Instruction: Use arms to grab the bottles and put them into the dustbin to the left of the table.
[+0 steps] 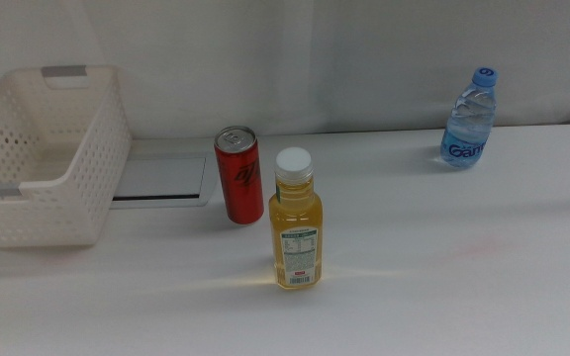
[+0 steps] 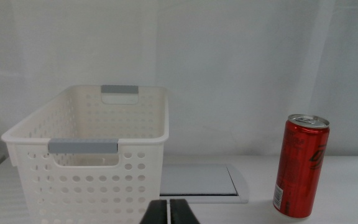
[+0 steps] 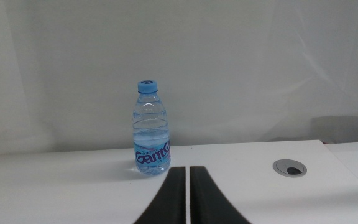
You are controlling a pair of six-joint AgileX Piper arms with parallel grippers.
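In the middle view a yellow-juice bottle [image 1: 296,222] with a white cap stands upright at the table's centre. A slim red can [image 1: 237,174] stands just behind it to the left; the left wrist view also shows the can [image 2: 299,165]. A small water bottle [image 1: 466,121] with a blue cap stands far back on the right, and it shows in the right wrist view [image 3: 150,129]. The white perforated dustbin [image 1: 38,163] sits at the left. My left gripper [image 2: 169,211] is shut, facing the dustbin [image 2: 86,149]. My right gripper [image 3: 188,196] is shut, some way short of the water bottle. Only a sliver of my left arm appears in the middle view, at the lower left edge.
A flat grey panel [image 1: 161,180] lies set into the table between the dustbin and the can. A round grey grommet [image 3: 289,167] sits in the tabletop to the right of the water bottle. White curtain backs the table.
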